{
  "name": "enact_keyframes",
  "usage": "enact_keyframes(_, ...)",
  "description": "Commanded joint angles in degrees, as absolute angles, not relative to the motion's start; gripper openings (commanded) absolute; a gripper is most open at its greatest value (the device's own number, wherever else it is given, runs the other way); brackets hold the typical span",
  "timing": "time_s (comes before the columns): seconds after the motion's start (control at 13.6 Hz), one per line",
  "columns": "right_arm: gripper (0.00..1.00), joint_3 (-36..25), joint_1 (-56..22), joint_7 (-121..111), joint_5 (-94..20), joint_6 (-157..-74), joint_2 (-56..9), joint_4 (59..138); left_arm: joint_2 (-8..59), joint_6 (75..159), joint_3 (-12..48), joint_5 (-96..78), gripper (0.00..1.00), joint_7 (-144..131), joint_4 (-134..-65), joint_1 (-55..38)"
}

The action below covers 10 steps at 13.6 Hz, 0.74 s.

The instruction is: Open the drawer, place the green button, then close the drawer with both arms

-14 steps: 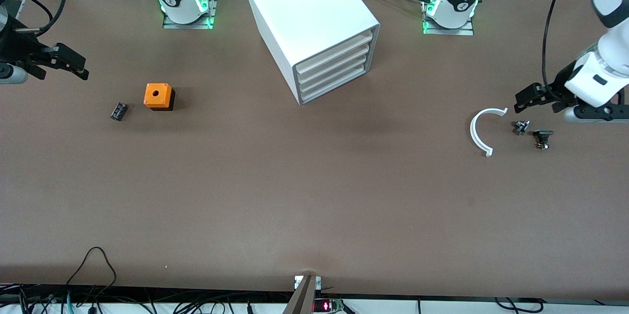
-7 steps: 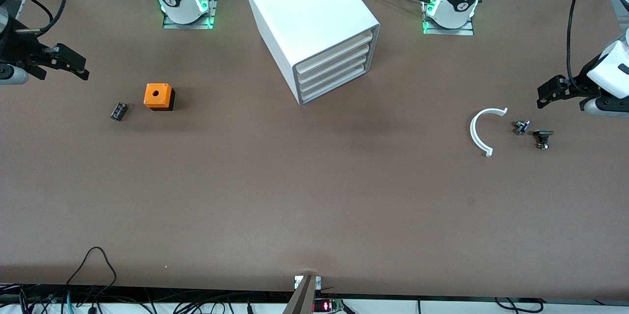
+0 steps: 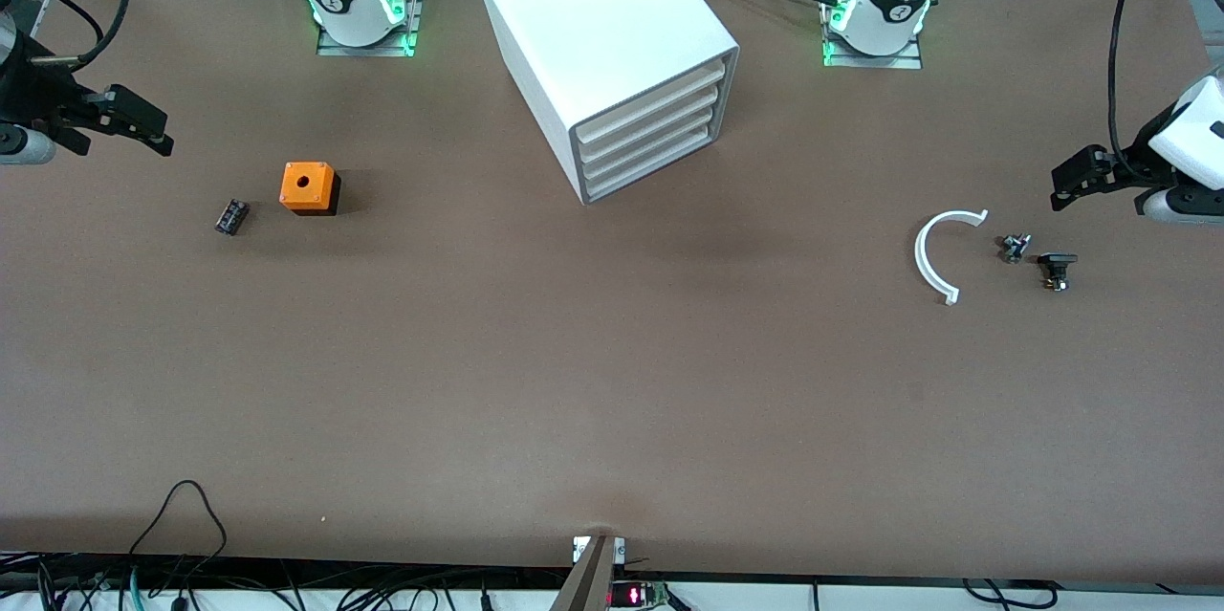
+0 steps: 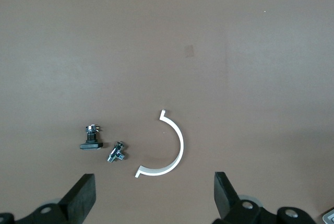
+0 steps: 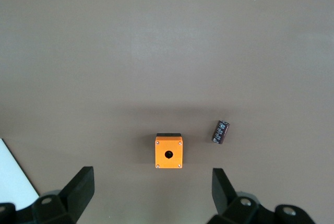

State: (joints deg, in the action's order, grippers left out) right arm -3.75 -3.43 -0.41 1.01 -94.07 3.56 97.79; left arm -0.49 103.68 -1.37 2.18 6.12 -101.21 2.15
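Both grippers, left gripper [image 3: 1069, 188], right gripper [image 3: 153, 128], fingers apart, at table [image 3: 612, 401] ends, middle bare.

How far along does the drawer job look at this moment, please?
All four drawers of the white cabinet look shut, and no green button is visible, so either it is stowed or nothing has begun. Nothing is in hand: the left gripper is open over the white curved piece, the right gripper open, waiting near the orange box.
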Motion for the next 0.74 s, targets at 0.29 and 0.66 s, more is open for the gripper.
enact_keyframes(0.29, 1.0, -3.7, -3.4, -0.4, 0.7, -93.7, 4.0, 98.3, -0.9, 102.3, -1.3, 2.1, 1.0, 6.8, -100.3, 2.5)
enact_keyframes(0.66, 1.0, -3.7, -3.4, -0.4, 0.7, -93.7, 4.0, 98.3, -1.0, 102.3, -1.3, 1.3, 1.0, 6.3, -100.4, 2.8)
